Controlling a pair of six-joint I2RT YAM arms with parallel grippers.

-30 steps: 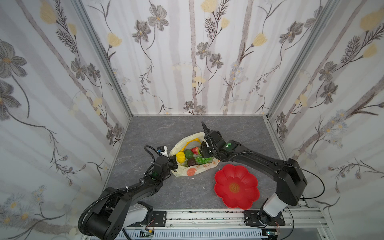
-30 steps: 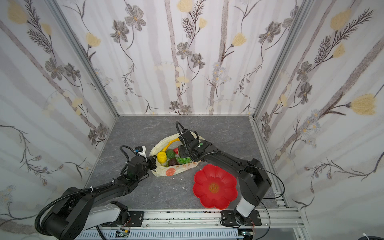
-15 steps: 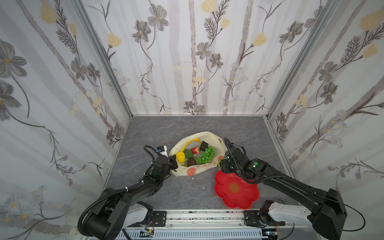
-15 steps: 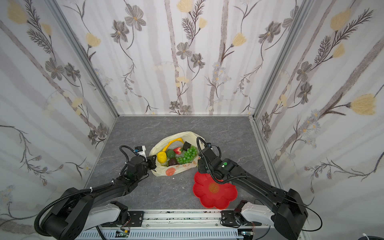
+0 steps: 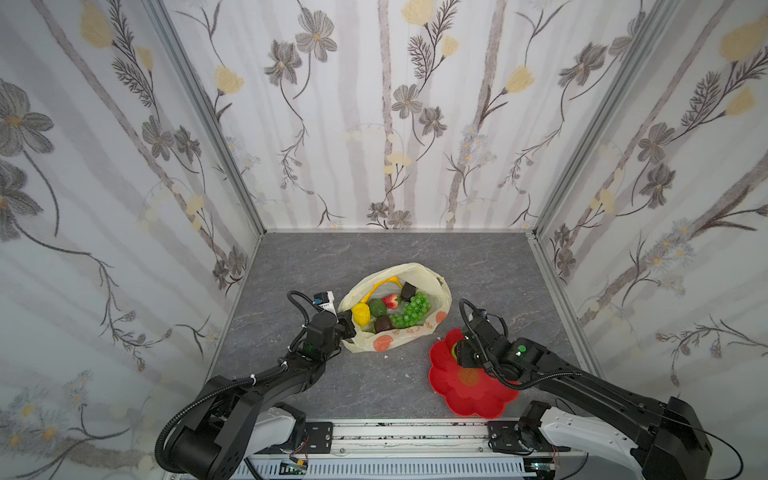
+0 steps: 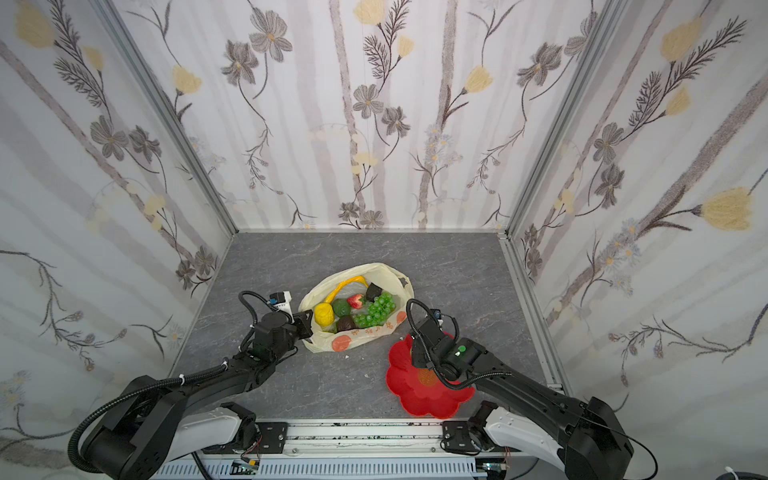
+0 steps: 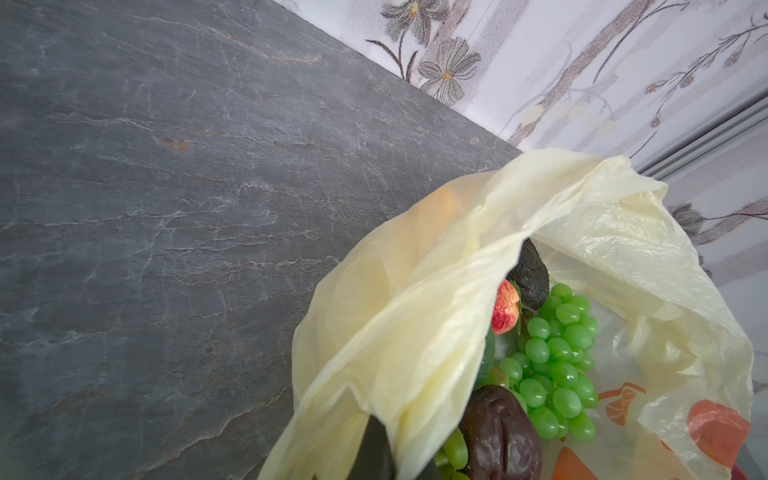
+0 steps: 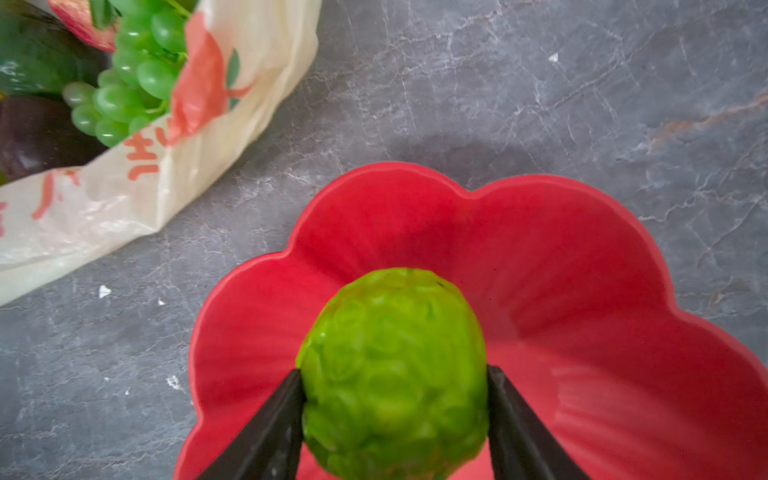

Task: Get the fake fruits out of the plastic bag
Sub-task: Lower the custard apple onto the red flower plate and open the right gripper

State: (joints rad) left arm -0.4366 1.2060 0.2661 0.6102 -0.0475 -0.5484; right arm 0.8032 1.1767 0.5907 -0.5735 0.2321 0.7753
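The pale-yellow plastic bag [image 5: 441, 289] lies open mid-table. Inside it are fake fruits: a banana [image 5: 380, 286], a lemon [image 5: 360, 314], an avocado [image 5: 377, 308], a strawberry [image 5: 390, 301], a grape bunch [image 5: 411, 309] and two blackish-brown ones [image 5: 383, 323]. My left gripper [image 5: 347, 328] is shut on the bag's near-left edge [image 7: 415, 332] and holds it up. My right gripper [image 8: 392, 399] is shut on the bumpy lime-green fruit [image 8: 392, 365], above the far-left part of the red dish [image 8: 540, 249].
The red flower-shaped dish [image 5: 469, 399] stands front right of the bag on the grey slate tabletop [image 5: 374, 257]. Flowered walls close in three sides. A metal rail [image 5: 395, 432] runs along the front edge. Small white crumbs [image 8: 104, 291] lie between bag and dish.
My right gripper has left the bag and swung right and back toward me to the red dish with the lime-green fruit in it. The left gripper has kept still on the bag.
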